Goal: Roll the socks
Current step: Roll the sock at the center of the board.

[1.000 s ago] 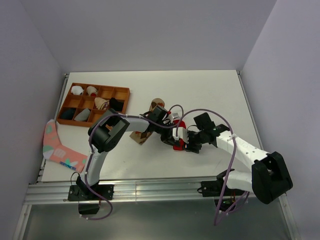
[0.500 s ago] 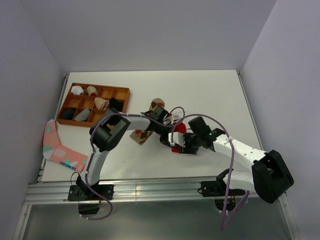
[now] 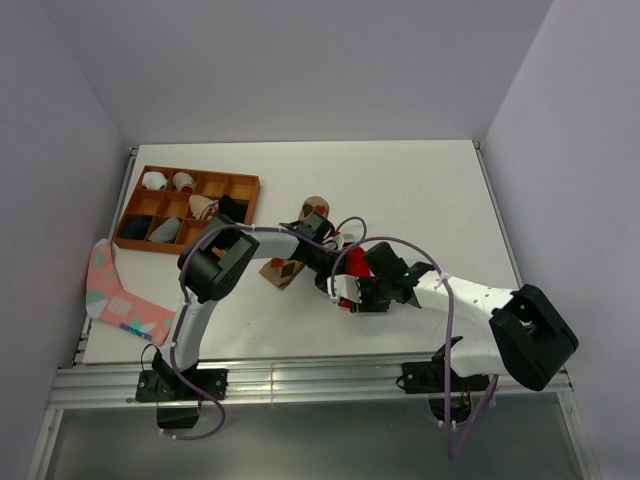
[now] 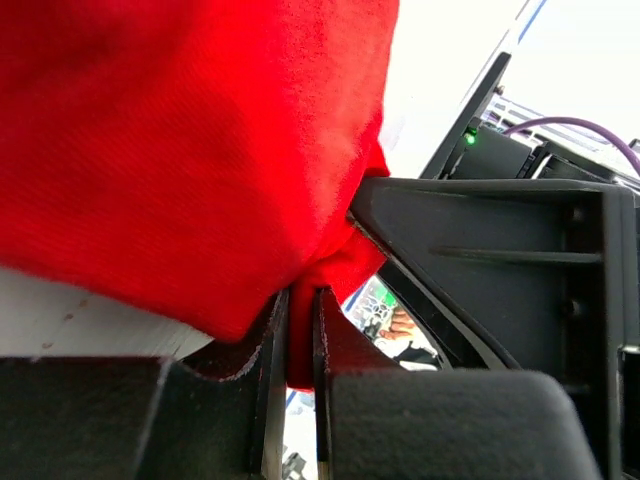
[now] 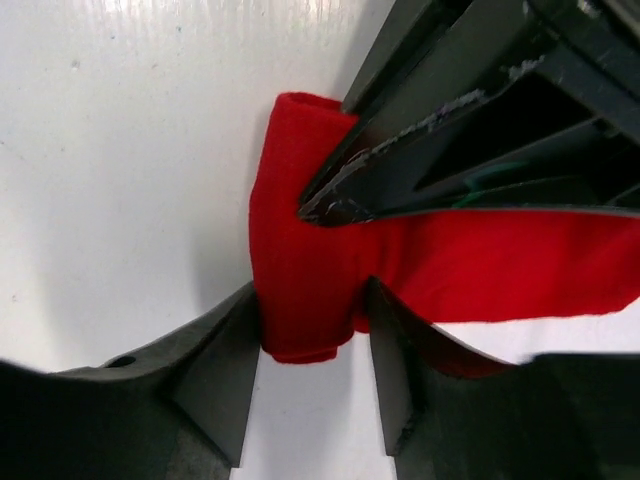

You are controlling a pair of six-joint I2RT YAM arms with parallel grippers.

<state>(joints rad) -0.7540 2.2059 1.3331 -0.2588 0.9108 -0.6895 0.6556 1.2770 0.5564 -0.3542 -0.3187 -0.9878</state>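
Well, my left gripper (image 4: 300, 330) is pinched tight on the red sock (image 4: 180, 140) — a bit of red cloth is squashed between its two fingers. My right gripper (image 5: 311, 300) is just beside it, facing it. The folded end of the red sock sits between my right fingers, and both fingers are right up against it, but I cannot tell if they are squeezing it. The red sock is near the middle of the white table (image 3: 420, 190), lifted a little at the pinched part. The brown diamond sock (image 3: 284, 272) lies under my left arm, close by. Far off to the left are a pink sock (image 3: 110, 290) and a brown tray (image 3: 200, 172) with small boxes.
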